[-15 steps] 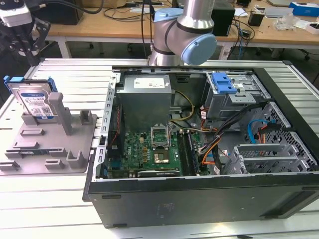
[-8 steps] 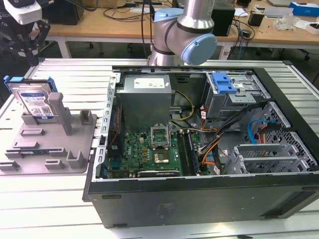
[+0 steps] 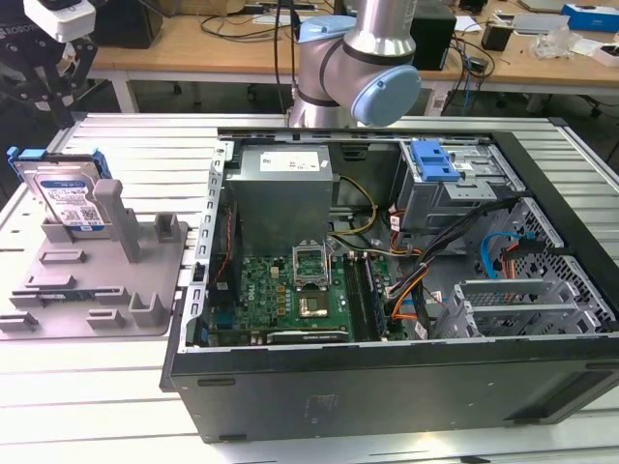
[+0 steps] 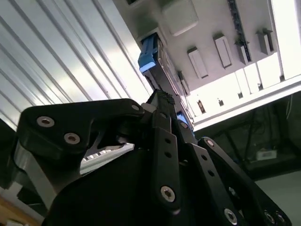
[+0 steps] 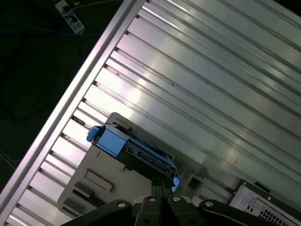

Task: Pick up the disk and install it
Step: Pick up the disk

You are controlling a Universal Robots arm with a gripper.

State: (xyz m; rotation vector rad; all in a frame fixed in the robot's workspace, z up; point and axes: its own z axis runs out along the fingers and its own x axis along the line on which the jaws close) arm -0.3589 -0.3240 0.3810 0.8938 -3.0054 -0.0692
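The disk (image 3: 70, 193) is a silver drive with a white-and-blue label in a bright blue carrier. It stands on edge in the grey moulded holder tray (image 3: 145, 280) at the exterior view's left. My gripper (image 3: 48, 101) hangs just above the disk's upper edge, apart from it. In the first wrist view the disk (image 5: 136, 150) lies edge-on beyond the gripper (image 5: 161, 186). In the second wrist view the blue carrier end (image 4: 148, 52) shows past the black gripper (image 4: 162, 100).
An open computer case (image 3: 387, 271) with motherboard, cables and a blue-latched drive bay (image 3: 433, 162) takes up the middle and the exterior view's right. The ribbed aluminium table (image 3: 135, 145) surrounds the tray. The arm's base (image 3: 358, 68) stands behind the case.
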